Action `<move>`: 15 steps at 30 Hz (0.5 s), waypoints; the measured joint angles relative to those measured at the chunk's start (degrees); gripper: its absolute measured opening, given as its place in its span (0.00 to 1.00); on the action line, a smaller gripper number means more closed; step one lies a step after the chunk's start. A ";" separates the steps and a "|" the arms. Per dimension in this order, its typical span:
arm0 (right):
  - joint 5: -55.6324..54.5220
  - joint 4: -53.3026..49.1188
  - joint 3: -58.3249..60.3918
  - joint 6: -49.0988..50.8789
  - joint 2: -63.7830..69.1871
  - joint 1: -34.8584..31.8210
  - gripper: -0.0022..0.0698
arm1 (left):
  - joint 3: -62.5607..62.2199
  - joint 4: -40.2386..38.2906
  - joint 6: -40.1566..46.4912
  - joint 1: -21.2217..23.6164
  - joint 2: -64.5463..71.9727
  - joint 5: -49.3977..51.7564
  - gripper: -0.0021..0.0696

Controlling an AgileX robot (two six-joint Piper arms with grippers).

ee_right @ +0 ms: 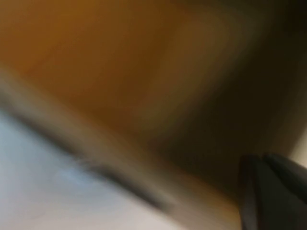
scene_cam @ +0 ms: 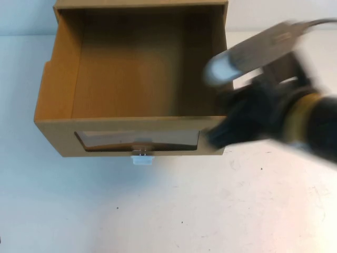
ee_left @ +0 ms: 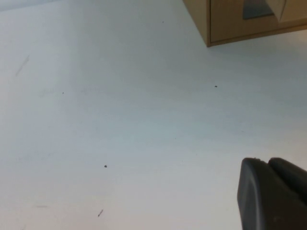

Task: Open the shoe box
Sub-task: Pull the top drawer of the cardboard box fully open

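The brown cardboard shoe box (scene_cam: 58,89) stands open at the back of the white table, its empty inside facing up. Its front wall has a wide window cutout (scene_cam: 105,138) with a small white tab (scene_cam: 142,158) below it. My right gripper (scene_cam: 218,134) is a dark motion-blurred shape at the box's front right corner, and I cannot tell if it touches the wall. In the right wrist view the right gripper (ee_right: 261,160) is shut and empty, close to the box (ee_right: 96,57). My left gripper (ee_left: 266,163) is shut over bare table, well away from the box corner (ee_left: 240,24).
The white table (scene_cam: 158,211) stretches in front of the box and to its left. The right arm's pale link (scene_cam: 253,52) and cable reach over the box's right wall.
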 joint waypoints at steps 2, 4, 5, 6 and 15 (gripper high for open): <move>-0.48 0.35 2.46 0.00 -3.38 -5.28 0.01 | 0.00 0.00 0.00 0.00 0.00 0.00 0.02; -0.74 1.37 5.39 0.00 -7.26 -11.15 0.01 | 0.00 0.00 0.00 0.00 0.00 0.00 0.02; -0.93 1.70 6.88 0.00 -8.87 -13.42 0.01 | 0.00 0.00 0.00 0.00 0.00 0.00 0.02; -0.90 2.25 8.35 0.00 -10.93 -16.20 0.01 | 0.00 0.00 0.00 0.00 0.00 0.00 0.02; -0.90 2.29 20.85 0.00 -32.21 -35.29 0.01 | 0.00 0.00 0.00 0.00 0.00 0.00 0.02</move>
